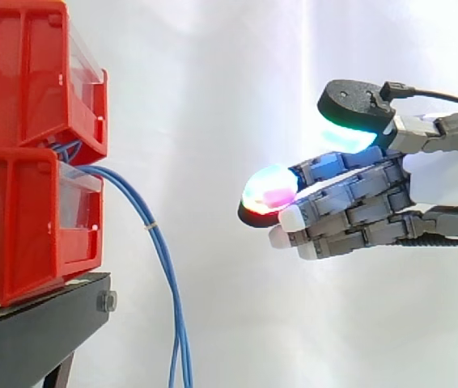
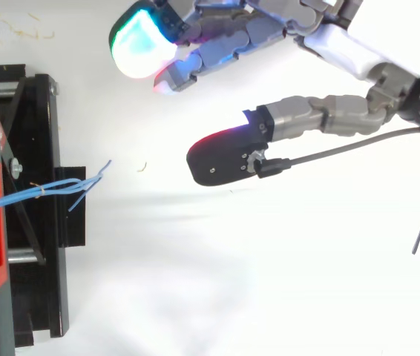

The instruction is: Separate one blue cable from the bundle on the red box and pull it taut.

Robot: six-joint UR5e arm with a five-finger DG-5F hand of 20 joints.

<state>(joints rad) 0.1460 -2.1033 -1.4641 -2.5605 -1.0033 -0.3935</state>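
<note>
A bundle of thin blue cables (image 1: 160,250) comes out between the two stacked red boxes (image 1: 31,153) at the left and hangs down in an arc past the stand's edge. From above, the same cables (image 2: 54,189) run rightward from the box and fray into loose ends. My hand (image 1: 443,182) hovers well to the right of the bundle, apart from it, with fingers stretched out toward the boxes and the thumb raised above them. In the top view the hand (image 2: 373,48) sits at the upper right, fingers and thumb spread. It is open and holds nothing.
The boxes rest on a black stand (image 1: 39,331), whose frame (image 2: 43,222) lies along the left edge from above. A white curtain backs the scene. Open space lies between the hanging cables and the fingertips (image 1: 271,194).
</note>
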